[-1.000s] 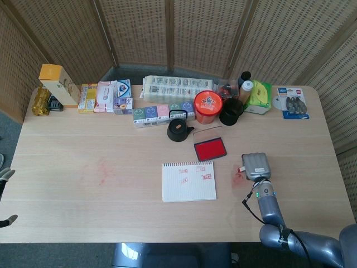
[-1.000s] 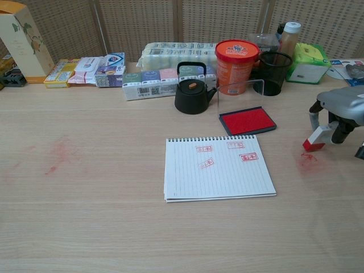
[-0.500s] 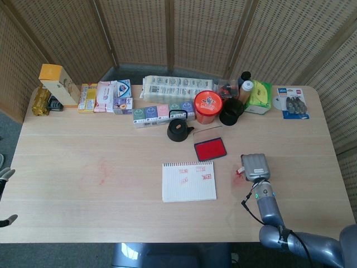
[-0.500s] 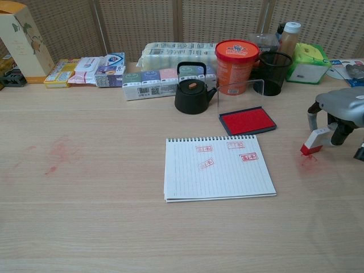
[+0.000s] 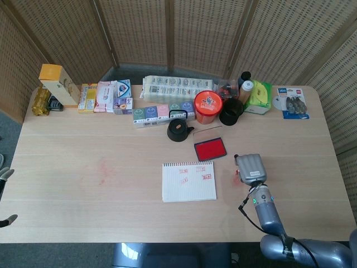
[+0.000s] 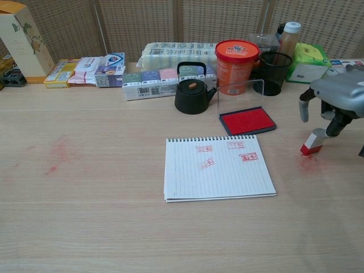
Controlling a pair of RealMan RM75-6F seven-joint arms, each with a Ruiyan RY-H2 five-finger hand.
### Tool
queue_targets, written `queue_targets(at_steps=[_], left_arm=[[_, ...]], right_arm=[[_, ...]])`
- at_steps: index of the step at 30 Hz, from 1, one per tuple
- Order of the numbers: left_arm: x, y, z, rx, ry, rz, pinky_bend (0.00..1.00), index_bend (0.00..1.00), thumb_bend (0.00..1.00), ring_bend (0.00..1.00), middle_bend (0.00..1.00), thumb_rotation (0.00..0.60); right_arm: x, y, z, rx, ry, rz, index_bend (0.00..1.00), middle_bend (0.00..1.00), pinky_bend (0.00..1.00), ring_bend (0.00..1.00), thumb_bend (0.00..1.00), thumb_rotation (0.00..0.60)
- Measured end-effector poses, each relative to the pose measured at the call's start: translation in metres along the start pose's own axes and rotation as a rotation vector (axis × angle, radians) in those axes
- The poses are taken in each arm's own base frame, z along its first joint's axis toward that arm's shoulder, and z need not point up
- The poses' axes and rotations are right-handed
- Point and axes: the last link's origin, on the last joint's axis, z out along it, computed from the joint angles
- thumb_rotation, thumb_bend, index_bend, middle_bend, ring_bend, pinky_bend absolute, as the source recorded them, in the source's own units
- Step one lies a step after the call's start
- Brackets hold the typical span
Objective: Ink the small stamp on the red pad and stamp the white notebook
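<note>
The small stamp [image 6: 312,142], white with a red base, stands tilted on the table over a red ink smudge [image 6: 309,157], right of the white notebook [image 6: 218,167]. My right hand [image 6: 335,99] hovers just above it with fingers apart. One finger [image 6: 303,108] is lifted clear and the dark thumb [image 6: 334,125] stays close to the stamp's top. In the head view the right hand [image 5: 249,167] hides the stamp. The notebook [image 5: 188,181] carries several red prints. The red pad [image 6: 247,120] lies open behind it. Only slivers at the left edge [image 5: 4,174] may be my left hand.
A black teapot [image 6: 192,91], an orange tub [image 6: 236,58] and a black mesh cup [image 6: 274,73] stand behind the pad. A row of boxes and packets [image 5: 128,97] lines the table's back edge. An old red stain [image 6: 60,152] marks the left of the table.
The right hand lowered the stamp onto the table, then rose and shifted left with its fingers spreading off the stamp. The stamp now stands on its red base.
</note>
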Motion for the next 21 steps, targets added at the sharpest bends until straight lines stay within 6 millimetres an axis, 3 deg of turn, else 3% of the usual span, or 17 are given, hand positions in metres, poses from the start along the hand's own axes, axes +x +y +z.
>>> queue_targets(at_steps=[2, 7, 10, 15, 21], left_arm=[[0.001, 0.0, -0.001, -0.002, 0.004, -0.002, 0.01, 0.0, 0.0, 0.0, 0.0, 0.6], [0.003, -0.001, -0.003, -0.008, 0.011, -0.006, 0.01, 0.0, 0.0, 0.0, 0.0, 0.6], [0.003, -0.001, -0.005, -0.014, 0.014, -0.006, 0.01, 0.0, 0.0, 0.0, 0.0, 0.6], [0.005, 0.0, -0.007, -0.031, 0.026, 0.003, 0.01, 0.0, 0.0, 0.0, 0.0, 0.6], [0.008, 0.001, -0.012, -0.04, 0.053, 0.011, 0.01, 0.0, 0.0, 0.0, 0.0, 0.6]], right_arm=[[0.01, -0.003, -0.01, 0.028, 0.032, 0.002, 0.36, 0.88, 0.99, 0.93, 0.34, 0.6], [0.038, 0.01, -0.04, 0.098, 0.133, -0.005, 0.22, 0.4, 0.67, 0.36, 0.19, 0.6], [0.044, 0.024, -0.051, 0.11, 0.157, 0.019, 0.2, 0.25, 0.54, 0.2, 0.12, 0.6], [0.043, 0.045, -0.066, 0.116, 0.195, 0.068, 0.19, 0.18, 0.49, 0.12, 0.01, 0.57], [0.037, 0.071, -0.093, 0.078, 0.327, 0.025, 0.2, 0.13, 0.34, 0.06, 0.0, 0.497]])
